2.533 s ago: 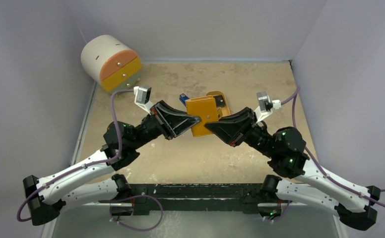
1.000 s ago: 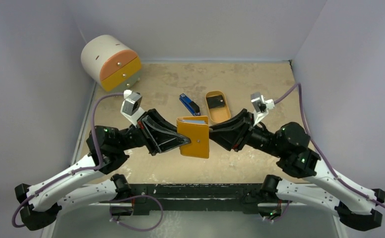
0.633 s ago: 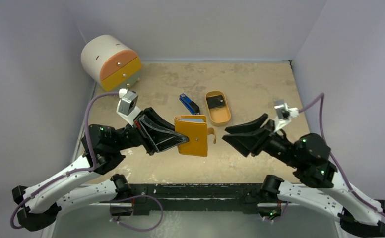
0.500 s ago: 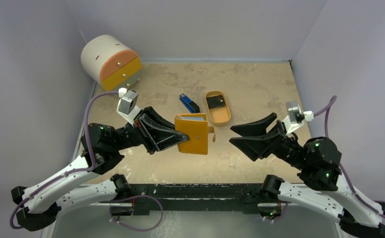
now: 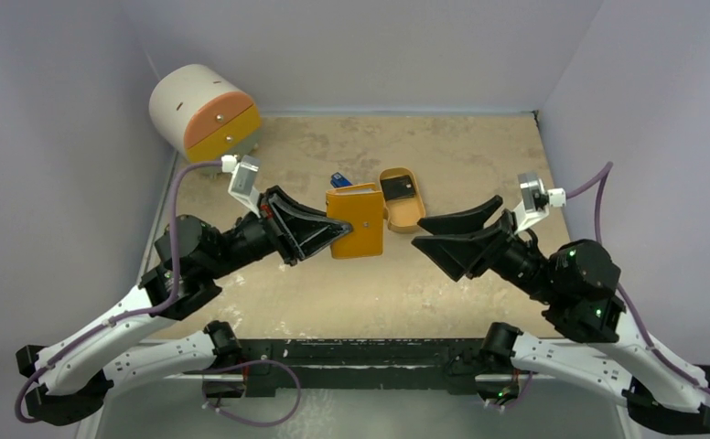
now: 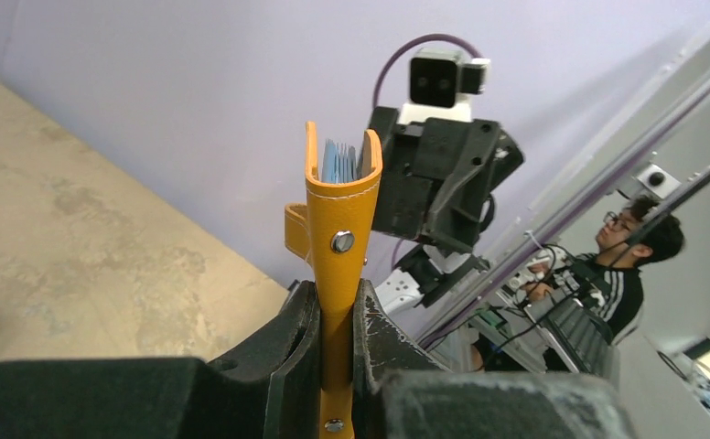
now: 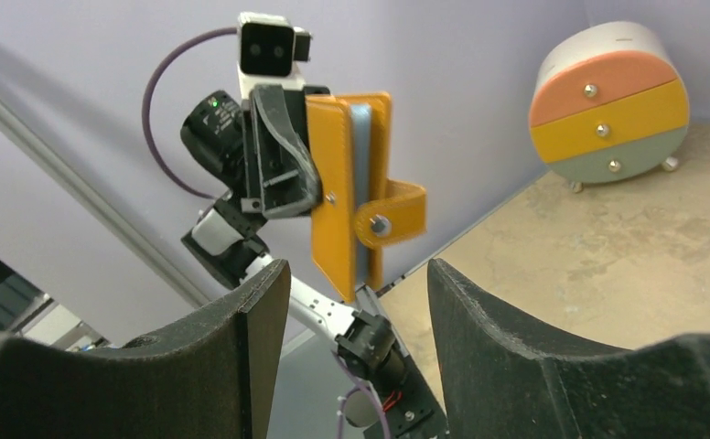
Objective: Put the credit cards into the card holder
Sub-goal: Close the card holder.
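Above mid-surface (image 5: 479,155): card holder (image 5: 356,222), upright, clenched in left claw (image 5: 331,230); pale blue card edges (image 6: 338,163) showing at its top. Right claw (image 5: 418,232) released, nearby, apart. Toward far edge: oval orange tray (image 5: 410,216) containing one dark credit card (image 5: 399,188).

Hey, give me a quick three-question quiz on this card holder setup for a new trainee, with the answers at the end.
1. True or false: the right gripper is clamped on the orange card holder.
2. Where does the dark card lie? A) in the oval orange tray B) on the drawer unit C) between the right gripper's fingers
3. Fill in: the card holder is held up off the table by the ____ gripper.

Key
1. False: its jaws stand open, apart from the holder.
2. A
3. Left: the left gripper is shut on it.
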You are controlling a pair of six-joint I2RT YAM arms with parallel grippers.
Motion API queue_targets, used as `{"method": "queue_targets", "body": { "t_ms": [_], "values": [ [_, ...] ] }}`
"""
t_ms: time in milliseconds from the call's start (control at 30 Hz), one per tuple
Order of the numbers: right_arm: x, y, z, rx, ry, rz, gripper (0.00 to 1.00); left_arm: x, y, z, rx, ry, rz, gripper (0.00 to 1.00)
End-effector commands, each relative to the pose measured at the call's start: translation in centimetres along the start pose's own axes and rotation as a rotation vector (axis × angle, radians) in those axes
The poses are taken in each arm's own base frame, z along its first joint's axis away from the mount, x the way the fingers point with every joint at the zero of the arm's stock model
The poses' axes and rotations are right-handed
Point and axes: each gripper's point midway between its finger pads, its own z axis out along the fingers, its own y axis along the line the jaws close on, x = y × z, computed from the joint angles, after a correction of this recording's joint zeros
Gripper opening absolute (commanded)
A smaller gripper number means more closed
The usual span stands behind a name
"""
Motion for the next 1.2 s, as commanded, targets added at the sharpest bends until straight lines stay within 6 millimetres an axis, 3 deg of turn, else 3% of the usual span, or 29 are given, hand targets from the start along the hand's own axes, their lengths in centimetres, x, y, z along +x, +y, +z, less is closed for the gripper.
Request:
{"method": "queue_targets", "body": {
  "t_ms": [0, 467, 933, 1167],
  "values": [
    [-2.2, 0.3, 1.3, 0.042, -0.036, -0.014, 0.59, -2.1, 0.2, -0.1, -0.062, -0.059, 0.030, 0.00],
    [-0.6, -1.0, 4.5, 0.115, 0.063, -0.022, 0.58, -2.0, 0.5, -0.2, -0.075, -0.056, 0.030, 0.00],
    [0.8, -2.9, 4.0, 0.206, 0.114, -0.018, 0.45, -2.1, 0.5, -0.4, -0.077, -0.062, 0.037, 0.00],
    [0.6, -3.0, 3.8, 0.214, 0.102, -0.017, 0.34, -2.1, 0.5, -0.3, -0.076, -0.062, 0.035, 0.00]
  ]
}}
